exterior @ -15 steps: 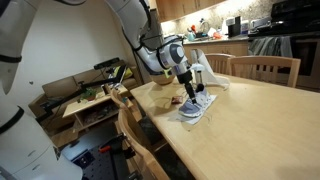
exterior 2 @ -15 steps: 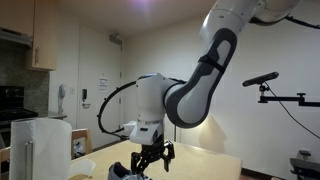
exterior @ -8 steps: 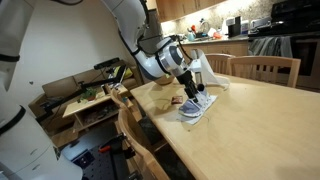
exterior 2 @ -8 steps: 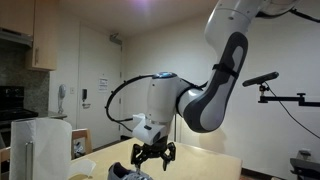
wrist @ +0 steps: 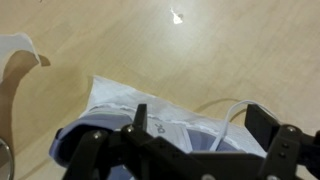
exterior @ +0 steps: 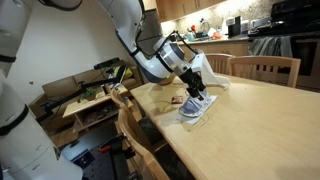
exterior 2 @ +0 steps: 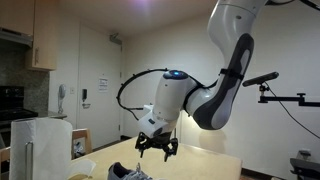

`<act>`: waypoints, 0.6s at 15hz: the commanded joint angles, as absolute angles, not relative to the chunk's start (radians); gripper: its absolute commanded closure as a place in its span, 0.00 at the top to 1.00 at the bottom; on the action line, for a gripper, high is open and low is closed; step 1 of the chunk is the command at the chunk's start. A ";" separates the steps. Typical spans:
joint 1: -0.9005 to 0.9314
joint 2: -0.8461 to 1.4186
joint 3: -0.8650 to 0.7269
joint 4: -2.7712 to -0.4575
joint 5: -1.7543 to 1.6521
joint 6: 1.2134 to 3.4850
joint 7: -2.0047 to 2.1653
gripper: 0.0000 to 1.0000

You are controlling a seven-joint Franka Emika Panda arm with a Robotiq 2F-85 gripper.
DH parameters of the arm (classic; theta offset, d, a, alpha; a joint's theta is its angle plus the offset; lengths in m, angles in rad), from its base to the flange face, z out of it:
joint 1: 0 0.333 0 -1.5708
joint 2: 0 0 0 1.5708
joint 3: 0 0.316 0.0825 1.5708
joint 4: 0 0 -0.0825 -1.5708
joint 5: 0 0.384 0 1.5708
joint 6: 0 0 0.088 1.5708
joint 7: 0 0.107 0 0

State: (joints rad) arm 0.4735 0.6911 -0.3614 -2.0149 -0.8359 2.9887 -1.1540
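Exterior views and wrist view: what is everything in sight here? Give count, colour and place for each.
shoe: one, white and pale blue with white laces, on the table under the tool
small object: one, brownish, on the table beside the shoe; too small to identify
white object: one, white, on the table behind the shoe; kind unclear
table: one, light wood, fills the foreground
far chairs: two, light wood, at the table's far edge
near chairs: two, light wood, at the table's near edge
cluttered shelf: one, wood, low beside the table
arm: one, white, bends down over the table
tool: one, black, open, empty, above the shoe
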 commanded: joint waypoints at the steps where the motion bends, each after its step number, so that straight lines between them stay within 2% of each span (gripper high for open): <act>1: 0.493 0.662 -0.370 -2.071 -0.847 2.989 -1.152 1.00; 5: 0.194 0.644 -0.046 -2.097 -0.888 2.877 -1.385 1.00; 9: 0.039 0.683 0.107 -2.059 -0.782 2.771 -1.600 1.00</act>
State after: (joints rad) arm 0.1270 0.6860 0.0250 -2.0657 -0.8253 2.8416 -1.4854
